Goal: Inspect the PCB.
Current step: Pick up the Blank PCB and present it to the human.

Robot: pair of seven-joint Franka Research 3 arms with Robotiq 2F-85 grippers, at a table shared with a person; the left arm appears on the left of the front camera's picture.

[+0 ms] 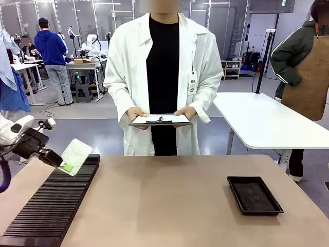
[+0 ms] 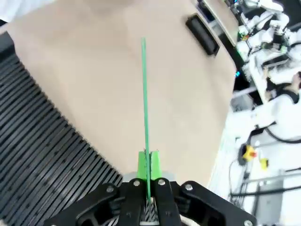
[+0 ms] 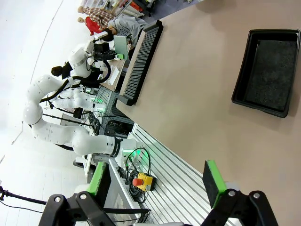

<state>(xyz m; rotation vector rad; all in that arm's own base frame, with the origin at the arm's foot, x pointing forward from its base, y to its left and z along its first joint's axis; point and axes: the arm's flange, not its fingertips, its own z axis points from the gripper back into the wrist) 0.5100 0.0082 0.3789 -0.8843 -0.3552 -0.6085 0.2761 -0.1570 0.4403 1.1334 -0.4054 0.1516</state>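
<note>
My left gripper [image 1: 61, 163] is shut on the lower edge of the PCB [image 1: 76, 156], a thin green board with a pale speckled face, held tilted above the far end of the black slotted rack [image 1: 56, 200]. In the left wrist view the PCB [image 2: 144, 99] shows edge-on as a thin green line rising from between the green pads [image 2: 141, 164] of the left gripper [image 2: 148, 165]. My right gripper [image 3: 155, 181] is open, its pads wide apart over the table's near edge, nothing between them. From there the PCB [image 3: 121, 45] shows far off in the other arm's grip.
A shallow black tray [image 1: 254, 194] lies at the table's right; the tray [image 3: 268, 70] sits ahead of my right gripper. A person in a white coat stands at the far side holding a clipboard [image 1: 160, 120] with both hands. A white table [image 1: 267, 121] stands behind to the right.
</note>
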